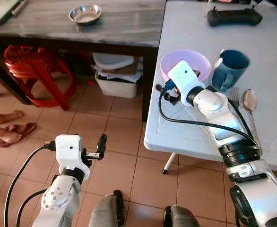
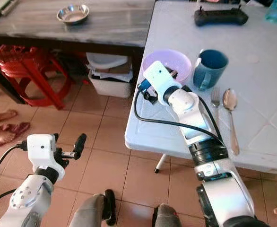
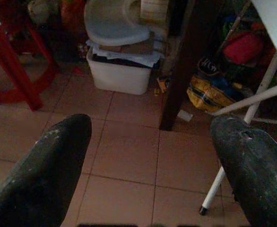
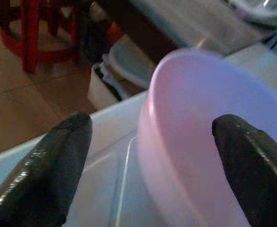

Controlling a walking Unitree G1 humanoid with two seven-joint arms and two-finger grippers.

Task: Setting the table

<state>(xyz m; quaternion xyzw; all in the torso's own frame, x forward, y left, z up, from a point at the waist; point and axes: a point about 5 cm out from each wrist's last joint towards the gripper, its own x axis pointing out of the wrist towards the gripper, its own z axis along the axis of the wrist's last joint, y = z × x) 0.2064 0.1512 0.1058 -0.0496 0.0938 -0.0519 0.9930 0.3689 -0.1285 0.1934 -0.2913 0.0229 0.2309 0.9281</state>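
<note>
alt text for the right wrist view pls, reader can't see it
The right gripper is open, its two black fingers spread in front of a pink bowl standing near the edge of a white table. Behind, blurred, are a red stool and tiled floor.

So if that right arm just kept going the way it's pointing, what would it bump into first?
Most likely the pink bowl on the white table. The right gripper points at the bowl's near side, with its jaws open to either side of it. Depth is hard to judge, but nothing appears to lie between them.
</note>
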